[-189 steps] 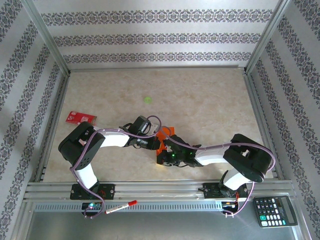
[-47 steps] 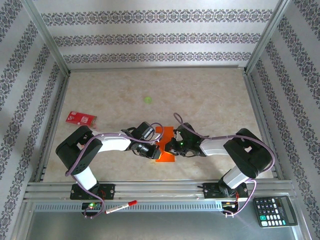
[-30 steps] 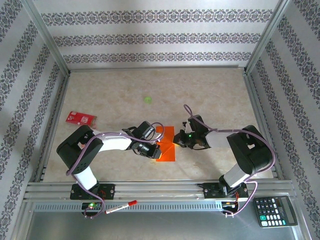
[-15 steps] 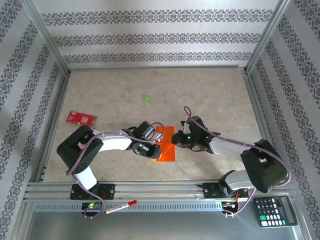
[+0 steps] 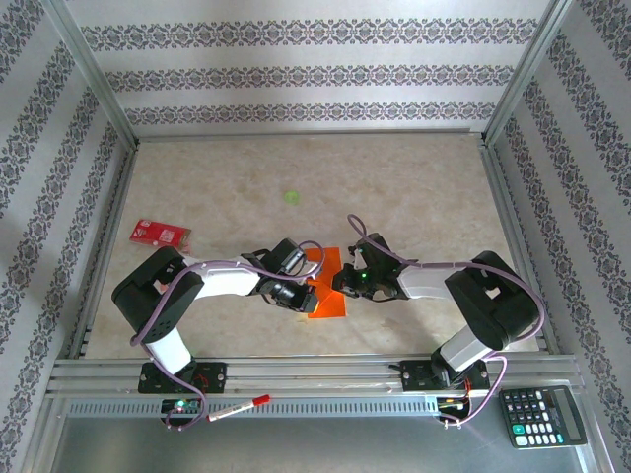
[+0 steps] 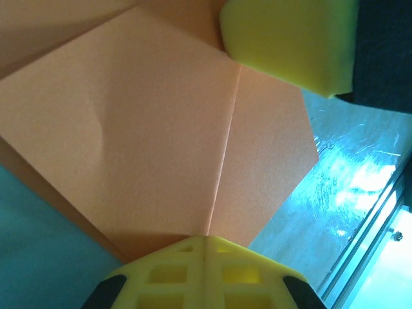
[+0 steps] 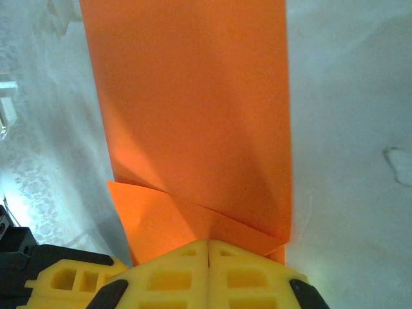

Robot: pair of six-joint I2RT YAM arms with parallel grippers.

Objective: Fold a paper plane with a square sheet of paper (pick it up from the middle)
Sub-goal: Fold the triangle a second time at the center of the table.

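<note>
Marbled surface [image 5: 414, 187] bears the square sheet of paper [image 5: 327, 305] under left gripper [image 6: 206, 239] and right gripper [image 7: 208, 243], both pressed together (empty), probably pinning creases.

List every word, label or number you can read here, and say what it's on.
No text can be read.
White print on the red card: too small to read.
Key markings on the calculator: too small to read.
The square sheet of paper: plain, no print.
</note>
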